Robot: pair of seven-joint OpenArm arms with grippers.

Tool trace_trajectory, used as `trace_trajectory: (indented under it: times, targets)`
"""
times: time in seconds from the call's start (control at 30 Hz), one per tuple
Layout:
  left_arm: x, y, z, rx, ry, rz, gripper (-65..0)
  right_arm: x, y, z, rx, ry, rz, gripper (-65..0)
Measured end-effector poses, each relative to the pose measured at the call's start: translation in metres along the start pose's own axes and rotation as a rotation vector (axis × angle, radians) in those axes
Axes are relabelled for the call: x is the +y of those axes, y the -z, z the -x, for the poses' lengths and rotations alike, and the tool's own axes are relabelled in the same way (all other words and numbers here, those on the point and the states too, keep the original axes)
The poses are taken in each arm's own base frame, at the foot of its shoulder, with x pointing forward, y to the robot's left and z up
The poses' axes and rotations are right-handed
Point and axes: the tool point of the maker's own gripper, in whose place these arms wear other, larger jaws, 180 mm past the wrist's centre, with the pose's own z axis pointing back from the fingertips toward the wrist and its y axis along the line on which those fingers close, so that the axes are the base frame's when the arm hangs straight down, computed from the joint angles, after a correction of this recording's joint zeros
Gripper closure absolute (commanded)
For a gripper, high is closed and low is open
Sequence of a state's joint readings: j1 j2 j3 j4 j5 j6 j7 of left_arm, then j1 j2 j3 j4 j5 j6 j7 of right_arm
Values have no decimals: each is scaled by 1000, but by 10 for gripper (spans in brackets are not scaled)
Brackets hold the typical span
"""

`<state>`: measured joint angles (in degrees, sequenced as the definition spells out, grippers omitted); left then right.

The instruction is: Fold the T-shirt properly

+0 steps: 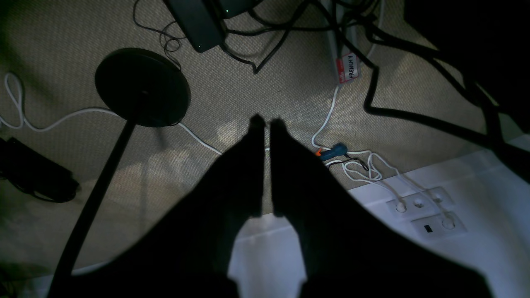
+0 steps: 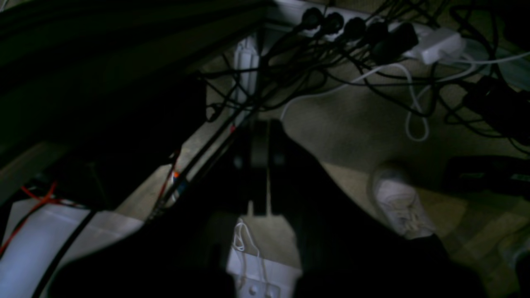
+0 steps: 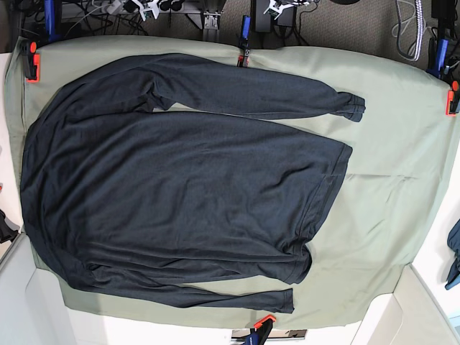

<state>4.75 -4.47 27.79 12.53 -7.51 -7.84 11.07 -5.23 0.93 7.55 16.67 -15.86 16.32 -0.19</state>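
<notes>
Folding has not begun, as far as I can judge: the T-shirt (image 3: 187, 187) lies flat and spread over the green table cloth (image 3: 395, 201), body open, one sleeve along the cloth's far edge with its cuff (image 3: 353, 106) pointing right, the other along the near edge. I see both arms parked off the cloth (wrist views show only floor and cables). The left gripper (image 1: 267, 123) and right gripper (image 2: 265, 136) are clenched on nothing. Every fold is left.

A red-edged tag (image 1: 347, 68) on the cables reads "FRENCHY".
</notes>
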Motion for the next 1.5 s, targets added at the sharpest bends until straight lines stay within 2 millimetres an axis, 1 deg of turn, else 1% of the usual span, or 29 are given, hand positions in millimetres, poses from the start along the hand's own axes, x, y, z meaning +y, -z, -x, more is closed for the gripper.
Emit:
trace_trajectory:
  times: [0.07,0.2,0.27,0.73,0.9,1.1,1.37,1.43,1.5]
  targets:
    - [-3,0,-3,-17,4,21,-24,0,0,0,0,0,0,0]
    - [-14,-1,-3,-17,18,82,-24,0,0,0,0,0,0,0]
    - [-16,-1,-2,-17,20,93,-24,0,0,0,0,0,0,0]
    - [-17,-1,0,-14,20,94,-24,0,0,-1,-3,0,1,0]
    - [-17,-1,0,-14,20,94,-24,10,-1,-1,-5,-5,-58,0]
    - [-17,-1,1,-13,20,95,-24,10,-1,-1,-5,-6,-60,0]
    - [-24,0,14,4,19,106,-23,10,-1,-4,-15,-10,-57,0]
    - [-26,0,16,-7,19,108,-23,10,-3,3,-9,-52,-55,0]
    - [-26,-1,18,-23,6,110,-23,16,-6,13,-10,-84,-87,0]
